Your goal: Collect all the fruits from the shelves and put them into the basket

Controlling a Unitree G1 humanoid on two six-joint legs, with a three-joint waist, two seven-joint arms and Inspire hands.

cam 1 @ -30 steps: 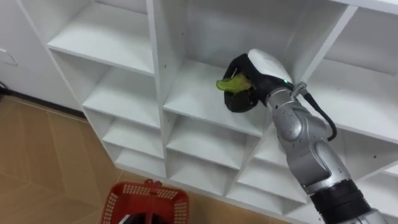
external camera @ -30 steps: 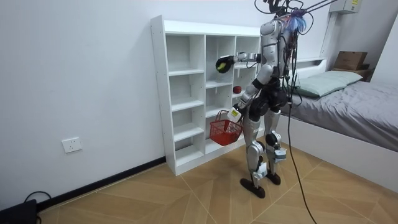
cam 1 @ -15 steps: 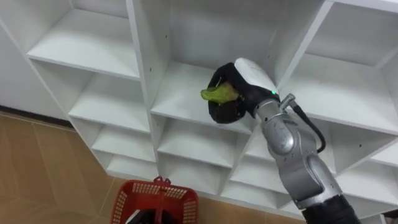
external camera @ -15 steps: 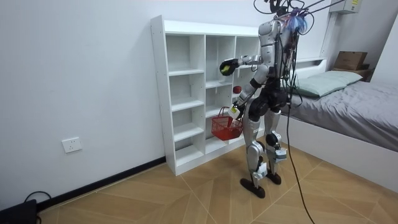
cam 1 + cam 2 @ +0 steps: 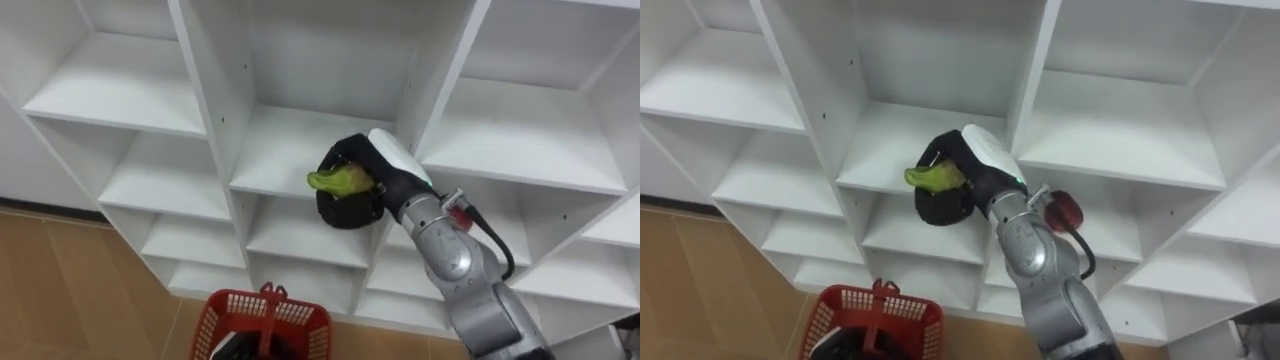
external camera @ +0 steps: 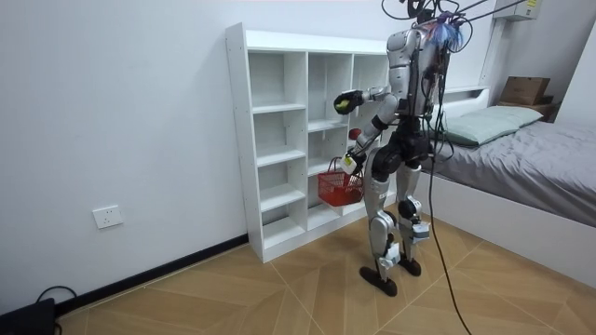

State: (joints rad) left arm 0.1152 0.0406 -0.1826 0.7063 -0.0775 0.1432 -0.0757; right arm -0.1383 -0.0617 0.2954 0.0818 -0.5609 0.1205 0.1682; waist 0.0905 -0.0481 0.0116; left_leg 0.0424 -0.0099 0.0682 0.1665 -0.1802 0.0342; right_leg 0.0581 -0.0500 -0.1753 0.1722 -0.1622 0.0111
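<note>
My right robot hand [image 5: 392,165], curled round the yellow-green curved fruit [image 5: 335,180] just off the front edge of the white closet shelf [image 5: 275,150], should swing left and down over the red plastic mesh basket [image 5: 300,315] before I loosen.

A wooden floor [image 6: 279,298] laid in a herringbone pattern runs to a white wall [image 6: 121,112], with a dark baseboard [image 6: 158,273] along the join. Low on that wall sits a white socket [image 6: 108,217]. At the floor's edge on the room view's far left lies a black object [image 6: 26,314], too dim to identify. On the room view's right stands a bed [image 6: 549,177] with a grey cover. A pale green pillow [image 6: 480,124] lies at its head end, and a brown cardboard box [image 6: 526,90] sits beyond the pillow, near the bed's far corner.
</note>
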